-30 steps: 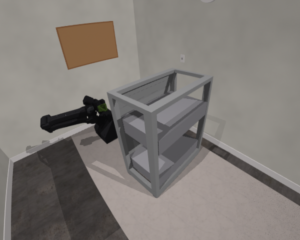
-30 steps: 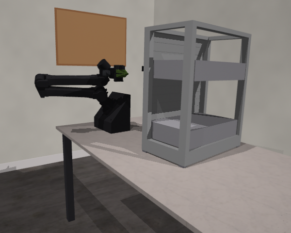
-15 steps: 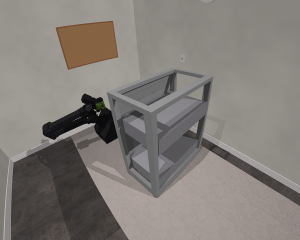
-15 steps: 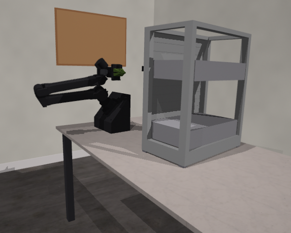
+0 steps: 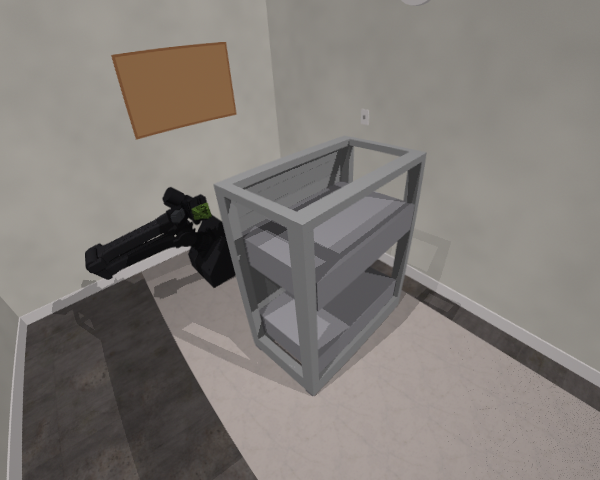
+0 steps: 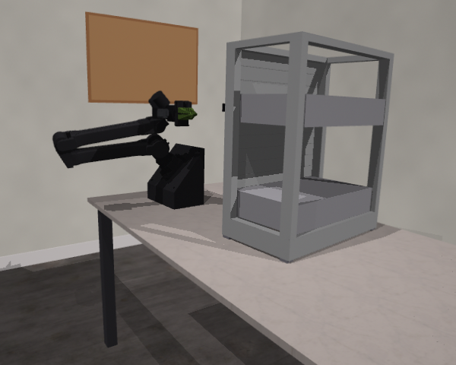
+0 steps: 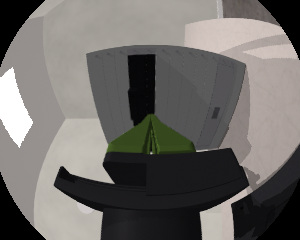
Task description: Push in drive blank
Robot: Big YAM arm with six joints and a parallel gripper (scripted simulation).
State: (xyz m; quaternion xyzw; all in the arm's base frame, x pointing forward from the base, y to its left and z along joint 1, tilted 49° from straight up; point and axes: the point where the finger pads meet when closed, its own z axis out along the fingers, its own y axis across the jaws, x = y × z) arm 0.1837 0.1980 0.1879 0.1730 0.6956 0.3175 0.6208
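The grey open-frame rack [image 5: 318, 258] stands on the table; it also shows in the exterior view [image 6: 302, 145]. Its front faces my arm and shows only in the wrist view, as a grey panel [image 7: 184, 100] with a tall dark strip [image 7: 141, 87] and a small dark mark [image 7: 214, 114] to the right. I cannot tell the single blanks apart. A small black piece [image 6: 223, 106] sticks out of the rack's front edge. My gripper [image 6: 191, 113], with green fingers, is shut and empty. It points at the rack front with a clear gap between them, and also shows in the top view [image 5: 202, 210] and the wrist view [image 7: 150, 135].
The arm's black base [image 6: 178, 179] stands on the table just left of the rack, with the arm folded back to the left. The table's front edge and one leg [image 6: 107, 274] are to the left. An orange board [image 6: 141, 58] hangs on the wall behind.
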